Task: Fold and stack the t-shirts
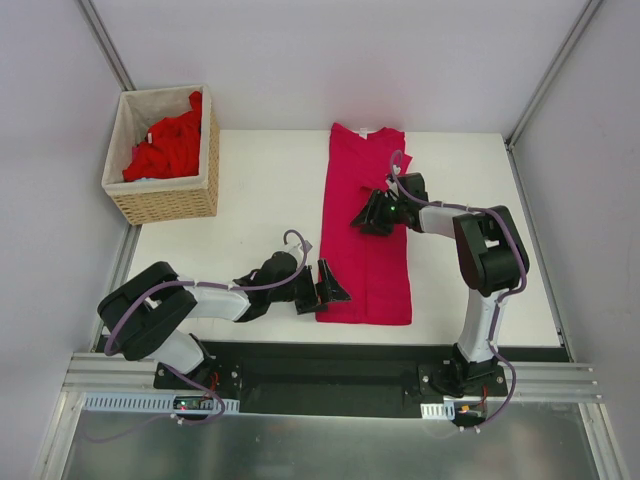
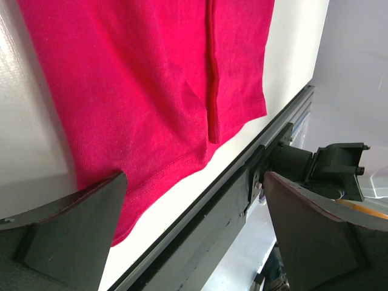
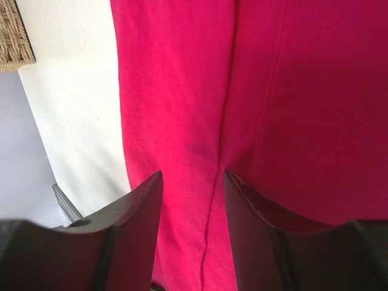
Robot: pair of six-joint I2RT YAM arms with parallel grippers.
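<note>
We see, on counter [image 1: 260,200]: left end effector [image 1: 336,288] spread wide at seven o'clock corner of magenta t-shirt [image 1: 372,270] | right end effector [image 1: 363,220] half-spread above its centre, pinching nothing.

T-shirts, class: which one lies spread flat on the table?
The magenta-crimson t-shirt, laid out as a long strip on the table. The brighter red t-shirts are crumpled in the wicker basket.
</note>
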